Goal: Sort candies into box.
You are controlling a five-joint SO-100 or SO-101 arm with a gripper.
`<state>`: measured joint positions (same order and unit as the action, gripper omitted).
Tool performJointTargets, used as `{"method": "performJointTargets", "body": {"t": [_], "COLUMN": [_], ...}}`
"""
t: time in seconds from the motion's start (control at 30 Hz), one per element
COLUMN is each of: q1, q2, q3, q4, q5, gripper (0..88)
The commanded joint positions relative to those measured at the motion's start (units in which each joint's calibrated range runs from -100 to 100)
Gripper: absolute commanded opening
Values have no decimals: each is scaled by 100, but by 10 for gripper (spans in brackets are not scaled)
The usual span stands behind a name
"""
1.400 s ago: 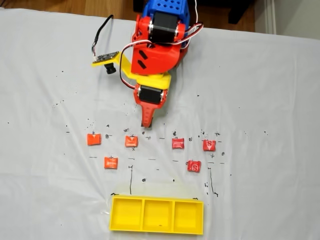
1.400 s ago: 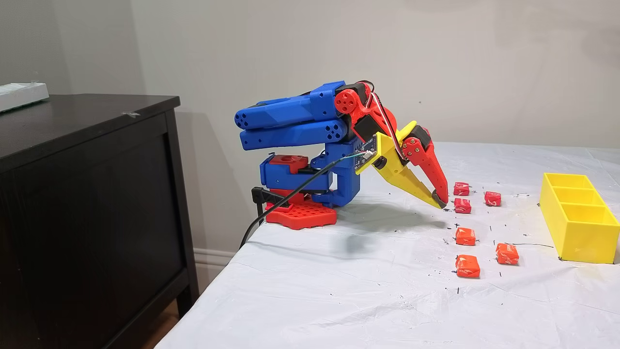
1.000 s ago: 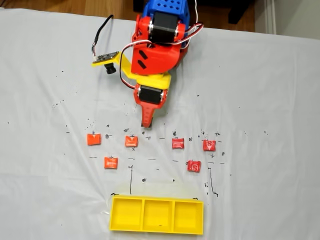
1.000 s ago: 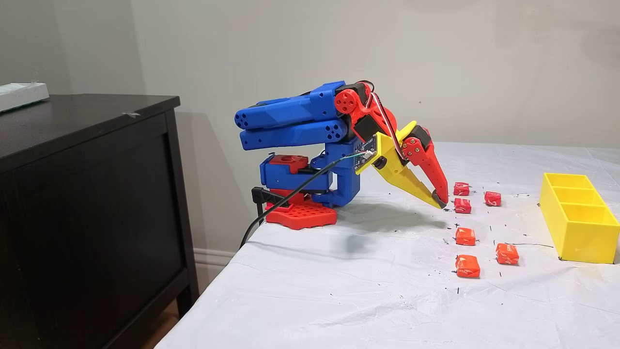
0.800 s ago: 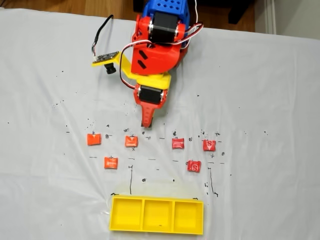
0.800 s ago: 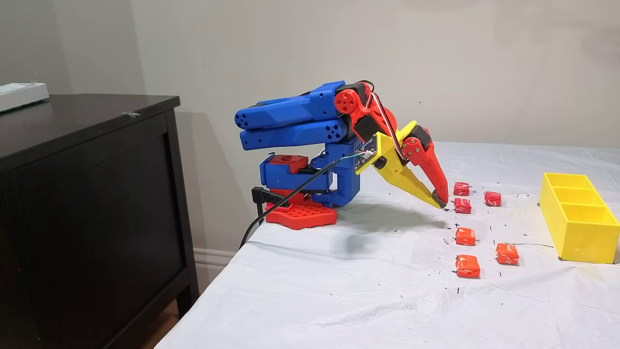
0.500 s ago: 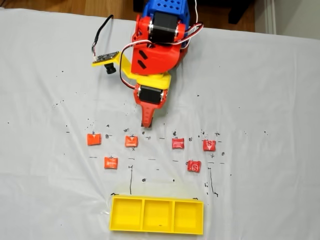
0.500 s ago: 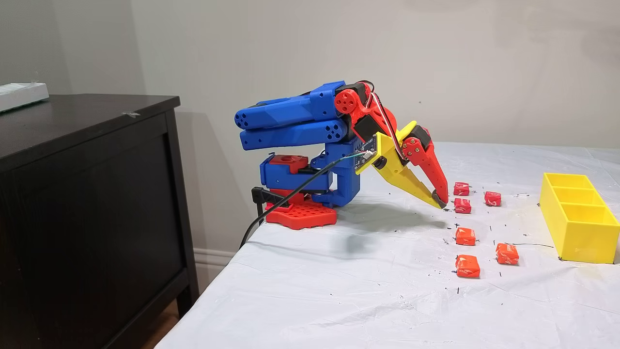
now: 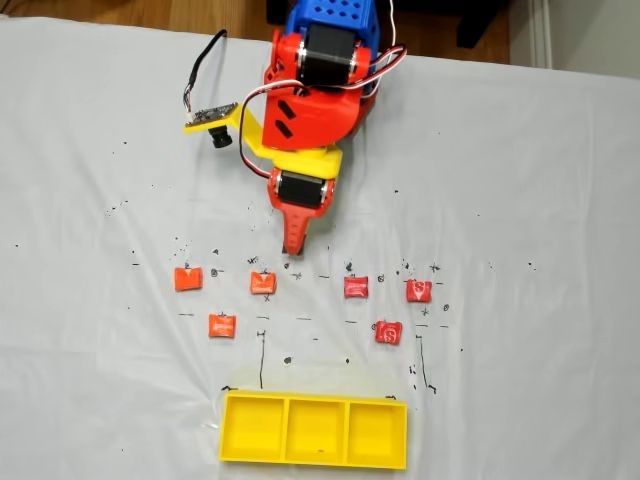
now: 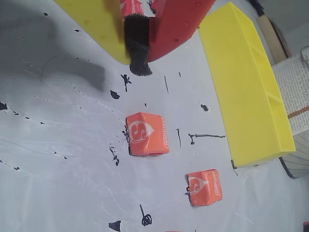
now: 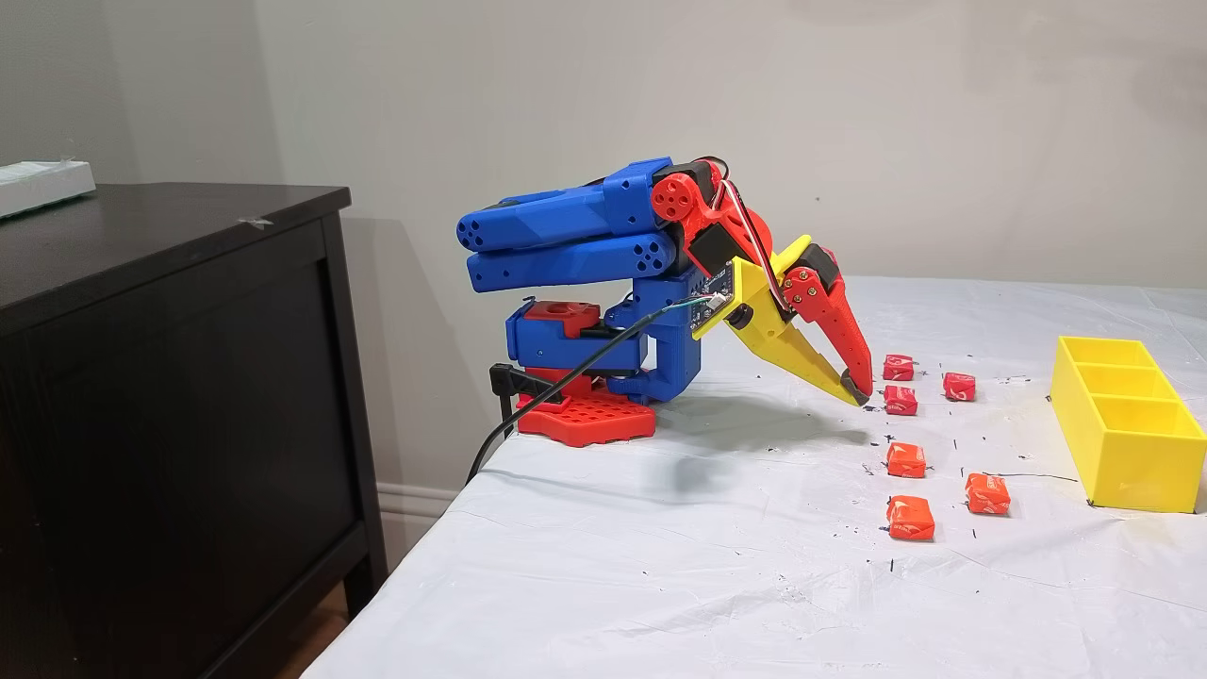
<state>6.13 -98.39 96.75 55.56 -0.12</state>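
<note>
- A room in a home, by the look of it, set up as a hobby robotics corner: a dark wooden cabinet [image 11: 170,396] stands against a plain painted wall [image 11: 660,94] with a white baseboard [image 11: 415,498] at its foot.
- Wood flooring [image 9: 150,12] shows past the far edge of the table in a fixed view.
- The table is covered with a creased white sheet [image 11: 660,566] dotted with hand-drawn ink marks [image 10: 206,137].
- A brightly coloured 3D-printed arm [image 11: 585,236] is fixed at the table's edge, a black cable [image 11: 556,387] trailing off it.
</note>
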Motion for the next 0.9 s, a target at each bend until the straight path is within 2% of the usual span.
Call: {"method": "performJointTargets", "body": {"t": [0.0, 0.6, 0.87], "q1": [-51, -51, -332], "q2": [-59, -59, -67], "q3": [70, 70, 6], "q4": [-83, -83, 73], "q5": [34, 44, 137], "gripper": [2, 2, 1]}}
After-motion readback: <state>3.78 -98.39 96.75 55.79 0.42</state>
